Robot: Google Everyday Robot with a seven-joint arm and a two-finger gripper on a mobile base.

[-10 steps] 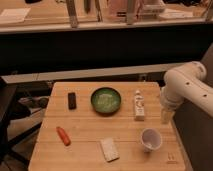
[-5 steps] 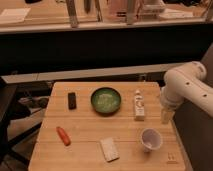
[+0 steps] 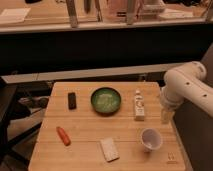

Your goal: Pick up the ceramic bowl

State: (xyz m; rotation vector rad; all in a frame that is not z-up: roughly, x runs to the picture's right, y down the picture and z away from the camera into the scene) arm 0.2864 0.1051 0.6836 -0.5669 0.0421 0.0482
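Note:
The ceramic bowl (image 3: 106, 100), round and shallow with a dark green rim and a lighter speckled green inside, sits on the wooden table (image 3: 90, 135) at the back middle. My white arm (image 3: 187, 85) comes in from the right. The gripper (image 3: 165, 116) hangs at the table's right edge, well to the right of the bowl and past a small bottle. It holds nothing that I can see.
A small white bottle (image 3: 139, 105) stands right of the bowl. A white cup (image 3: 151, 139) stands at the front right. A dark rectangular object (image 3: 72, 100) lies left of the bowl, an orange carrot-like item (image 3: 63, 135) at the front left, a pale sponge-like block (image 3: 109, 149) at the front middle.

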